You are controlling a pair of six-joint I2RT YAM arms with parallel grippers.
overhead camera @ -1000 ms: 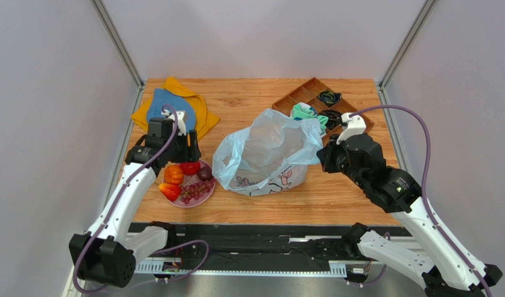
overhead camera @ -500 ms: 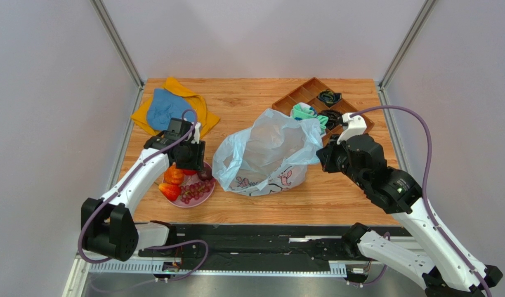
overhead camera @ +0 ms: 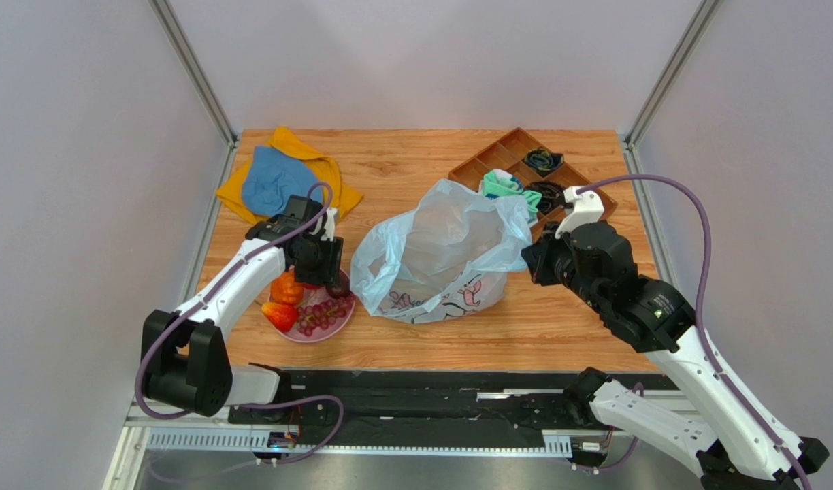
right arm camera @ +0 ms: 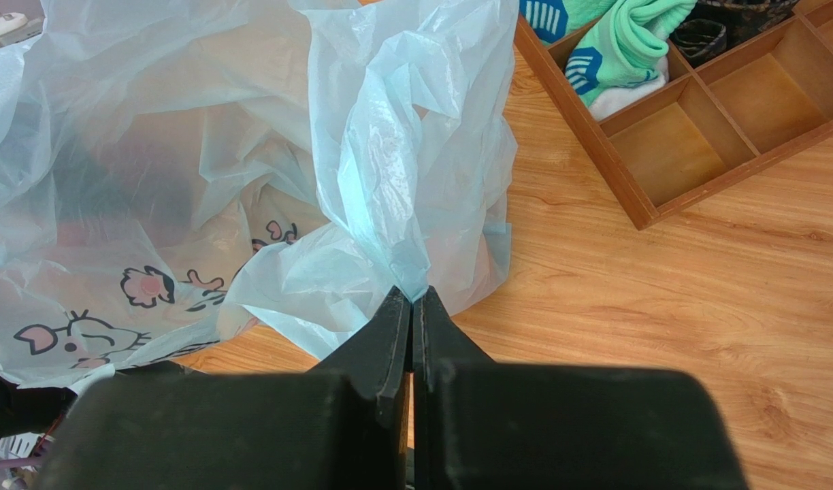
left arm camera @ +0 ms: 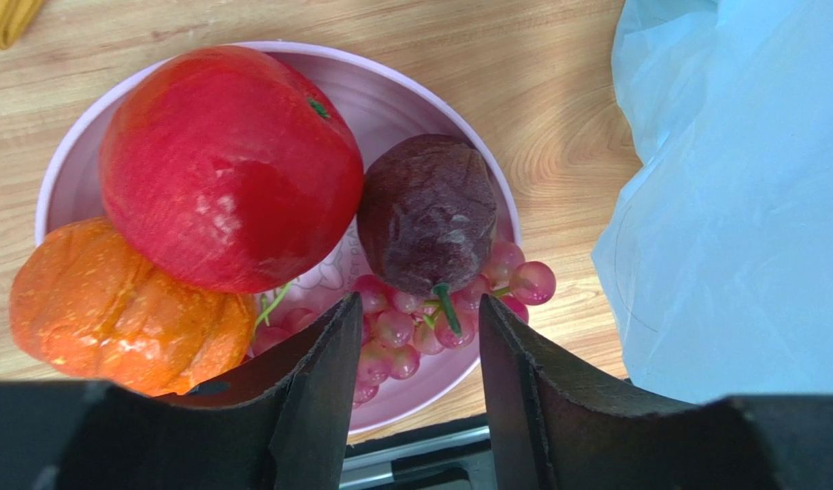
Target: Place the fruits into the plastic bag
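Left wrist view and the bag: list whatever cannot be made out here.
- Grapes, left wrist view: part of the bunch hidden under the plum and behind the fingers of the left gripper.
- Plastic bag contents, right wrist and top views: crinkled film blurs the inside.
- Wooden tray, right wrist view: cut off by the top and right edges.

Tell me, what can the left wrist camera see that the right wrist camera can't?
Only the left wrist view shows the pink plate with the red apple, plum, small pumpkin and grapes, and the left gripper open above them. Only the right wrist view shows the wooden tray with socks, the cartoon print, and the right gripper pinched shut on a fold of the plastic bag. Both show that pale blue bag and the table.
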